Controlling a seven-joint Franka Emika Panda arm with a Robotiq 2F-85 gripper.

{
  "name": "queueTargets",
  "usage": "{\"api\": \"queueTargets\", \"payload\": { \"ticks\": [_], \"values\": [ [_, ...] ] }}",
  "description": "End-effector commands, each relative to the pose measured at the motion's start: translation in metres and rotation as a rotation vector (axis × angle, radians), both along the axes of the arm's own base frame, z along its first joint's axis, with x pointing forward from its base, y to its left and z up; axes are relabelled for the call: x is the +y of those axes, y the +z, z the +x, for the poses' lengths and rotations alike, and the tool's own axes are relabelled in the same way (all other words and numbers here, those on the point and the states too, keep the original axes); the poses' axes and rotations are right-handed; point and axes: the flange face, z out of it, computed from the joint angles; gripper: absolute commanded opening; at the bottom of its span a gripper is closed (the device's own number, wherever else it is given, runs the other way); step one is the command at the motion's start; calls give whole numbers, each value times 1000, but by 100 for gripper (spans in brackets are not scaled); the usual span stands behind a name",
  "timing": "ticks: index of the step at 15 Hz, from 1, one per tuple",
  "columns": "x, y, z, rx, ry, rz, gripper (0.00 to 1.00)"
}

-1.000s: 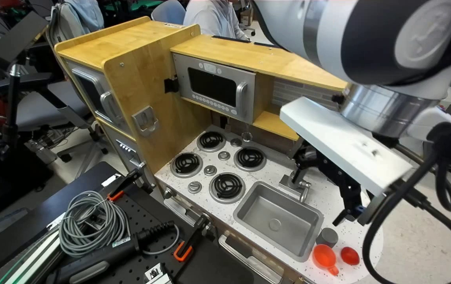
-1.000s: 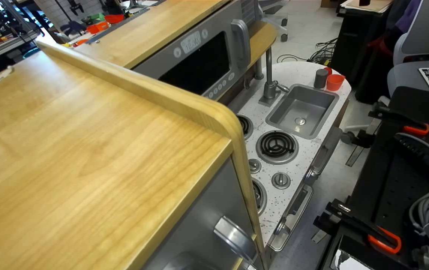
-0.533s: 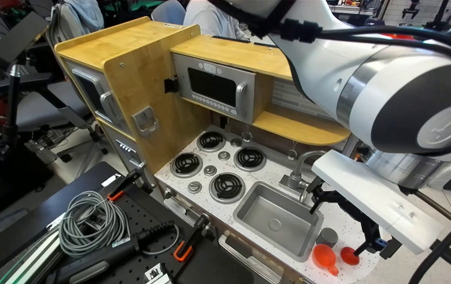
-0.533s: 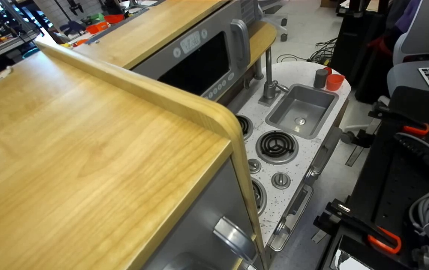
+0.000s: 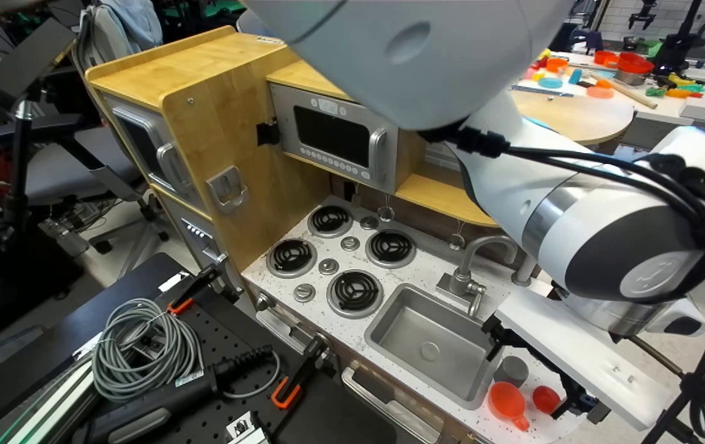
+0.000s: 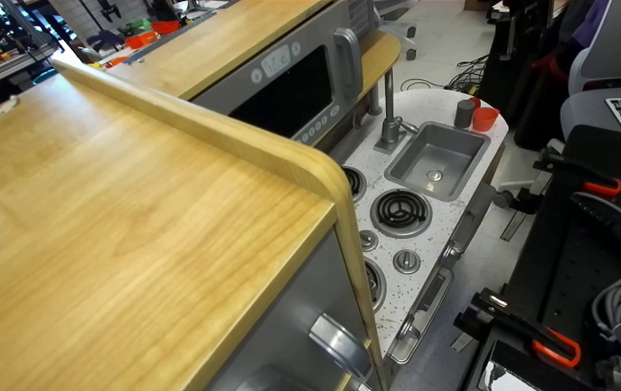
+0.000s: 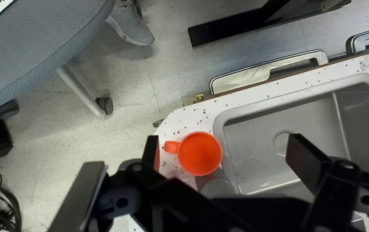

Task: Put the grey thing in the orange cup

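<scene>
Here | grey thing (image 6: 463, 115): dull, cylindrical | orange cup (image 7: 199, 153): round, handled | claw (image 7: 226, 149): spread wide

Below the pincer (image 7: 224, 149), the speckled white toy-kitchen countertop (image 7: 188, 120) is occupied by an orange handled cup (image 7: 200, 153), a grey cylinder (image 7: 217, 187) just beside it and, near both, a red rounded piece (image 5: 545, 399).

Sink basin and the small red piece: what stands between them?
Both exterior views show the grey thing and the orange cup between the sink basin and the small red piece.
</scene>
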Motion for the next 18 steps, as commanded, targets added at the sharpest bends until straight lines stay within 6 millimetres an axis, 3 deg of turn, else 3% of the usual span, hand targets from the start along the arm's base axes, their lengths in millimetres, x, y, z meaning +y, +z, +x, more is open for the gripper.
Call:
{"api": "queueTargets", "payload": {
  "ticks": [1, 7, 14, 18],
  "values": [
    [-16, -33, 10, -26, 27, -31, 100],
    [-19, -76, 23, -73, 98, -95, 100],
    [4, -93, 56, -124, 150, -89, 100],
    [9, -110, 62, -113, 172, -91, 100]
  ]
}}
